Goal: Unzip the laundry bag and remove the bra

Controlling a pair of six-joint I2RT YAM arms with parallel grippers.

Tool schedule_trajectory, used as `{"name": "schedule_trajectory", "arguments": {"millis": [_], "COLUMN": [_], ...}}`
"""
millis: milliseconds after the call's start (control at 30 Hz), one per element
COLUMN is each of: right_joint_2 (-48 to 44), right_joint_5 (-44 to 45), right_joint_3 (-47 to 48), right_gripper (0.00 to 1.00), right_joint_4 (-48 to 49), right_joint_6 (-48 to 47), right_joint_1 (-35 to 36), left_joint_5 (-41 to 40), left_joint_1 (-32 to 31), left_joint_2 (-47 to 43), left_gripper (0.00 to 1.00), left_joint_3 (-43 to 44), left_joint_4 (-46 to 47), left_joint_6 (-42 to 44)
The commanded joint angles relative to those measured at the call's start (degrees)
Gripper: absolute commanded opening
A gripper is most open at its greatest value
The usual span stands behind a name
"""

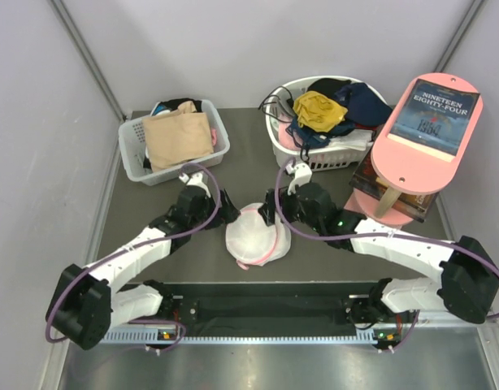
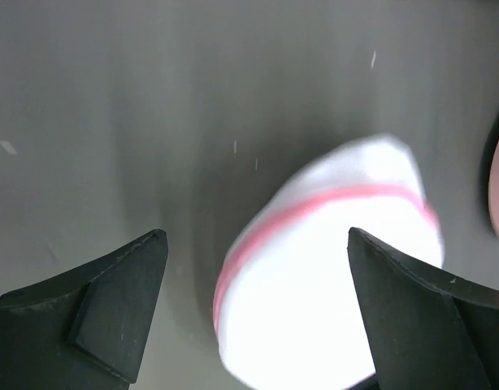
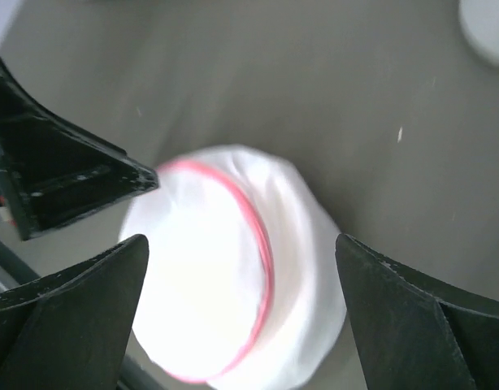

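Dark grey table (image 1: 241, 158), grey walls all round. On the top camera I've got the laundry bag (image 1: 253, 237) lying mid-table near the arm bases, pink rim showing. The left gripper (image 1: 230, 211) is just beside its upper left, the right gripper (image 1: 274, 210) just beside its upper right. One slotted basket (image 1: 132, 158) sits back left, another (image 1: 314, 156) back right, both well apart from the bag.

Left wrist now: jaws spread wide, the bag (image 2: 331, 268) blurred just ahead, nearer the right-hand finger.

Right wrist: jaws apart too, the bag (image 3: 225, 276) between them. Glare hides its contents.

Grey walls (image 1: 233, 49), dk grey table (image 1: 249, 150)
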Motion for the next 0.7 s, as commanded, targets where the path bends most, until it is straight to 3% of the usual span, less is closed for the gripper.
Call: {"name": "schedule_trajectory", "arguments": {"millis": [0, 300, 400, 500, 567, 600, 667], "right_joint_2": [0.69, 5.7, 7.29, 8.69, 9.48, 9.75, 10.8], "right_joint_5": [-3.96, -6.87, -8.45, -8.63, -8.54, -8.54, -8.02], "right_joint_3": [-3.28, -6.19, -5.75, -5.14, -4.61, -4.0, -3.03], "right_gripper": [0.96, 0.91, 0.84, 0.68, 0.58, 0.44, 0.29], "right_joint_4": [-2.21, -2.74, -2.39, -2.56, -2.48, -2.48, -2.56], "right_joint_6": [8.44, 14.33, 14.51, 14.34, 13.99, 13.38, 12.58], "right_joint_1": [-0.49, -0.4, -0.4, -0.4, -0.49, -0.49, -0.58], "left_joint_5": [2.96, 5.06, 5.85, 6.2, 6.64, 6.73, 7.08], "left_joint_1": [-2.29, -2.91, -2.91, -2.91, -2.91, -2.82, -2.91], "left_joint_2": [-2.39, -4.68, -3.28, -2.4, -1.96, -1.96, -2.3], "left_gripper": [0.96, 0.88, 0.86, 0.78, 0.68, 0.66, 0.58], "left_joint_3": [-4.41, -11.36, -11.46, -11.46, -11.37, -11.37, -11.54], "left_joint_4": [7.43, 12.36, 13.07, 13.95, 14.04, 13.78, 13.25], "left_joint_6": [-5.47, -10.22, -10.14, -9.96, -10.05, -10.13, -10.4]}}
